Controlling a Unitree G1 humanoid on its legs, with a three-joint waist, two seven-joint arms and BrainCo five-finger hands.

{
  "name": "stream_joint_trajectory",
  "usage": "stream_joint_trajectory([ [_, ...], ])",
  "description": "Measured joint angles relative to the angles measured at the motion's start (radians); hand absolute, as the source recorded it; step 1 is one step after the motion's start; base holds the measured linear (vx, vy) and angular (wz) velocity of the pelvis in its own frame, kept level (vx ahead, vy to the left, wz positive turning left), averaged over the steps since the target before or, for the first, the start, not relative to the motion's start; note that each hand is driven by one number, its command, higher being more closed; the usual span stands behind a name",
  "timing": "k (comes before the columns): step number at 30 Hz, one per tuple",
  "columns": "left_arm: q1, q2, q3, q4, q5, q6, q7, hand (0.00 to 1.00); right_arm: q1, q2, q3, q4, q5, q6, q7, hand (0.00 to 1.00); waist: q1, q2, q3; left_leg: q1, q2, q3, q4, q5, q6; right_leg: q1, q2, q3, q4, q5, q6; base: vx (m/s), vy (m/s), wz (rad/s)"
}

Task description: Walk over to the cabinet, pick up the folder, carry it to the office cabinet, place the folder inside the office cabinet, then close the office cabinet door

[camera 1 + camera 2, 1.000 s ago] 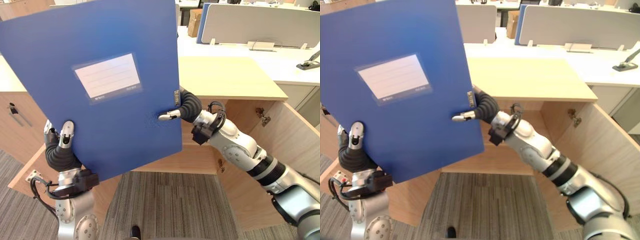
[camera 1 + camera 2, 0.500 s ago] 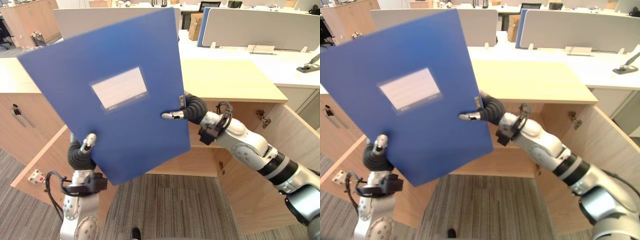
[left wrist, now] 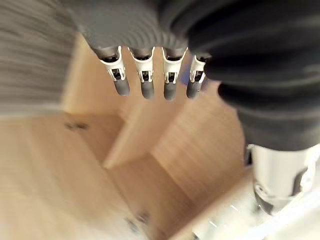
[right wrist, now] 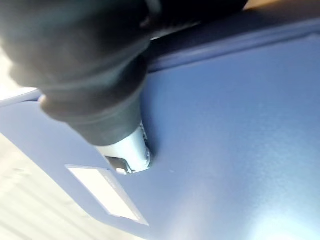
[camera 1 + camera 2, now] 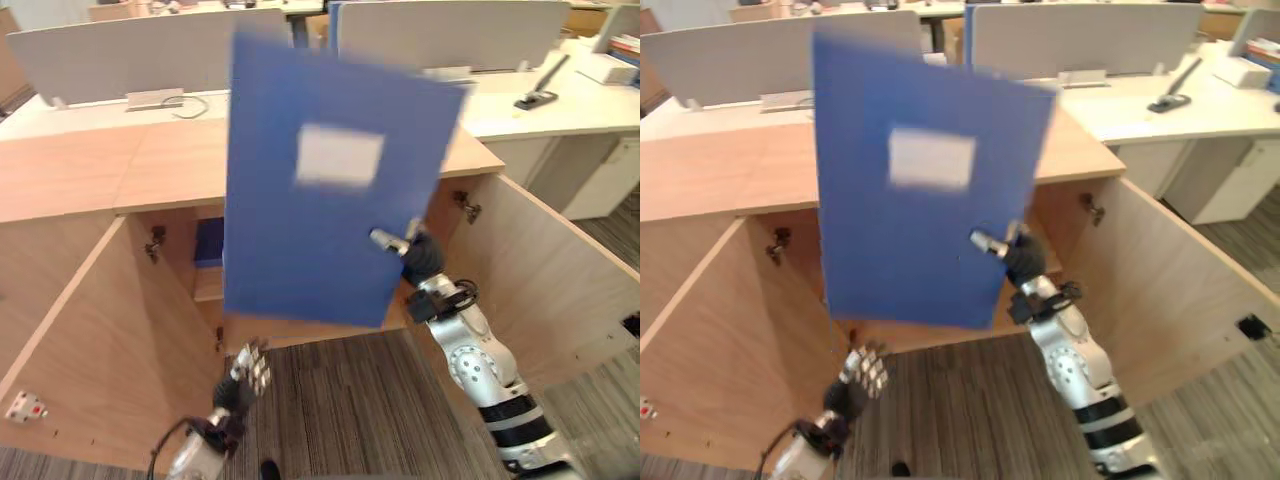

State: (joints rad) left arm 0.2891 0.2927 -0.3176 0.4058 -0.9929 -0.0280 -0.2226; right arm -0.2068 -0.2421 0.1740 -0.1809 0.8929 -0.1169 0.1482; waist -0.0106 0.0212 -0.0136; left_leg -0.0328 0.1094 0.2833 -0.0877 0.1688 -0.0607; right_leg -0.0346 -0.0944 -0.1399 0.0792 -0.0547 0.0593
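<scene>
The blue folder (image 5: 320, 190) with a white label stands upright in the air before the open office cabinet (image 5: 100, 170). My right hand (image 5: 408, 247) pinches its lower right edge; in the right wrist view the thumb (image 4: 125, 150) presses on the blue cover (image 4: 235, 140) beside the label. My left hand (image 5: 250, 368) hangs low over the carpet below the folder, apart from it, with straight fingers (image 3: 142, 80) pointing at the wooden inside of the cabinet.
Both cabinet doors stand open, the left door (image 5: 70, 340) and the right door (image 5: 545, 280). A blue item (image 5: 208, 245) lies on a shelf inside. Behind are white desks with grey partitions (image 5: 120, 55) and a dark object (image 5: 535, 97).
My left hand has let go of the folder and dropped low. The right hand alone now holds it, turned upright. The camera has swung to face the open cabinet.
</scene>
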Motion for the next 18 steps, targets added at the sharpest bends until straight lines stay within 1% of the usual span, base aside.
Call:
stream_joint_trajectory([
  [1, 0.002, -0.026, -0.003, 0.108, 0.052, 0.027, 0.008, 0.0, 0.003, 0.054, -0.005, -0.035, -0.001, -0.039, -0.016, 1.0, 0.0, -0.001, 0.001, 0.002, 0.004, 0.022, 0.0, -0.004, 0.001, -0.023, -0.022, -0.037, 0.033, -0.029, -0.01, -0.02, 0.048, -0.51],
  [2, 0.008, -0.051, -0.001, 0.197, 0.094, 0.043, 0.021, 0.0, 0.005, 0.077, -0.006, -0.044, -0.003, -0.063, -0.027, 1.0, 0.002, -0.005, 0.004, 0.013, 0.0, 0.049, 0.0, -0.01, 0.004, -0.037, -0.08, -0.162, 0.094, -0.042, -0.028, 0.0, 0.061, -0.57],
  [3, 0.009, -0.063, 0.004, 0.234, 0.121, 0.036, 0.034, 0.0, 0.008, 0.081, -0.005, -0.042, -0.009, -0.068, -0.038, 1.0, 0.007, -0.008, 0.006, 0.02, -0.001, 0.062, 0.0, -0.013, 0.004, -0.039, -0.105, -0.214, 0.118, -0.042, -0.028, 0.01, 0.077, -0.44],
  [4, -0.01, -0.081, 0.054, 0.286, 0.156, 0.037, 0.048, 0.0, 0.021, 0.082, -0.005, -0.039, -0.015, -0.07, -0.061, 1.0, 0.013, -0.012, 0.008, 0.031, -0.001, 0.071, 0.001, -0.013, 0.003, -0.043, -0.117, -0.255, 0.144, -0.04, -0.025, 0.0, 0.04, -0.33],
  [5, -0.044, -0.1, 0.107, 0.379, 0.198, 0.038, 0.061, 0.0, 0.041, 0.087, -0.003, -0.03, -0.017, -0.069, -0.08, 1.0, 0.018, -0.015, 0.01, 0.038, -0.001, 0.082, 0.0, -0.015, -0.001, -0.043, -0.107, -0.253, 0.145, -0.032, -0.012, -0.01, 0.015, -0.25],
  [6, -0.059, -0.109, 0.137, 0.426, 0.222, 0.039, 0.069, 0.0, 0.054, 0.089, -0.003, -0.03, -0.022, -0.069, -0.088, 1.0, 0.017, -0.017, 0.011, 0.038, 0.002, 0.085, 0.0, -0.015, -0.003, -0.043, -0.102, -0.249, 0.14, -0.031, -0.011, -0.02, -0.026, -0.27],
  [7, -0.078, -0.126, 0.203, 0.502, 0.263, 0.033, 0.083, 0.0, 0.077, 0.089, -0.004, -0.029, -0.042, -0.069, -0.1, 1.0, 0.015, -0.022, 0.018, 0.039, 0.01, 0.09, 0.0, -0.014, -0.007, -0.043, -0.091, -0.241, 0.127, -0.024, -0.001, -0.02, -0.041, -0.22],
  [8, -0.087, -0.131, 0.258, 0.566, 0.299, 0.028, 0.098, 0.0, 0.093, 0.088, -0.008, -0.02, -0.057, -0.068, -0.109, 1.0, 0.005, -0.028, 0.024, 0.041, 0.02, 0.093, 0.0, -0.012, -0.012, -0.031, -0.074, -0.239, 0.1, -0.009, 0.001, -0.03, -0.051, -0.18],
  [9, -0.091, -0.131, 0.283, 0.589, 0.321, 0.021, 0.104, 0.0, 0.1, 0.088, -0.013, -0.018, -0.058, -0.066, -0.113, 1.0, 0.0, -0.031, 0.03, 0.045, 0.025, 0.093, 0.0, -0.012, -0.014, -0.022, -0.067, -0.24, 0.086, -0.001, 0.003, -0.02, -0.056, -0.13],
  [10, -0.097, -0.13, 0.328, 0.62, 0.361, 0.015, 0.112, 0.0, 0.112, 0.088, -0.032, -0.017, -0.064, -0.065, -0.115, 1.0, -0.003, -0.038, 0.049, 0.061, 0.033, 0.093, -0.001, -0.015, -0.02, 0.005, -0.054, -0.24, 0.062, 0.009, 0.001, -0.03, -0.047, -0.04],
  [11, -0.107, -0.127, 0.371, 0.653, 0.397, 0.011, 0.116, 0.0, 0.116, 0.089, -0.038, -0.012, -0.068, -0.068, -0.118, 1.0, -0.006, -0.045, 0.062, 0.072, 0.035, 0.09, -0.001, -0.018, -0.024, 0.017, -0.052, -0.24, 0.06, 0.01, 0.003, -0.03, -0.042, -0.02],
  [12, -0.111, -0.127, 0.39, 0.671, 0.421, 0.01, 0.118, 0.0, 0.116, 0.089, -0.038, -0.007, -0.069, -0.069, -0.118, 1.0, -0.008, -0.048, 0.063, 0.073, 0.035, 0.088, -0.003, -0.019, -0.025, 0.017, -0.052, -0.24, 0.065, 0.008, 0.006, -0.03, -0.024, 0.03],
  [14, -0.108, -0.131, 0.456, 0.723, 0.51, 0.01, 0.129, 0.0, 0.116, 0.092, -0.029, 0.015, -0.069, -0.069, -0.117, 1.0, -0.008, -0.056, 0.071, 0.073, 0.034, 0.081, -0.005, -0.02, -0.026, 0.018, -0.054, -0.24, 0.07, 0.005, 0.009, -0.02, -0.012, 0.06],
  [15, -0.108, -0.134, 0.475, 0.733, 0.525, 0.01, 0.132, 0.0, 0.116, 0.094, -0.025, 0.022, -0.069, -0.068, -0.117, 1.0, -0.005, -0.057, 0.073, 0.073, 0.034, 0.079, -0.005, -0.02, -0.026, 0.02, -0.054, -0.241, 0.069, 0.004, 0.008, -0.01, -0.006, 0.12],
  [17, -0.088, -0.154, 0.551, 0.745, 0.561, 0.013, 0.146, 0.0, 0.117, 0.104, -0.021, 0.029, -0.068, -0.068, -0.117, 1.0, 0.002, -0.056, 0.08, 0.069, 0.03, 0.059, -0.005, -0.022, -0.027, 0.027, -0.058, -0.256, 0.066, 0.002, 0.01, -0.01, -0.009, 0.22],
  [18, -0.075, -0.17, 0.582, 0.744, 0.562, 0.013, 0.155, 0.0, 0.117, 0.109, -0.022, 0.029, -0.066, -0.068, -0.117, 1.0, 0.001, -0.055, 0.083, 0.068, 0.033, 0.045, -0.006, -0.024, -0.03, 0.034, -0.06, -0.266, 0.065, -0.004, 0.009, 0.0, -0.019, 0.26],
])
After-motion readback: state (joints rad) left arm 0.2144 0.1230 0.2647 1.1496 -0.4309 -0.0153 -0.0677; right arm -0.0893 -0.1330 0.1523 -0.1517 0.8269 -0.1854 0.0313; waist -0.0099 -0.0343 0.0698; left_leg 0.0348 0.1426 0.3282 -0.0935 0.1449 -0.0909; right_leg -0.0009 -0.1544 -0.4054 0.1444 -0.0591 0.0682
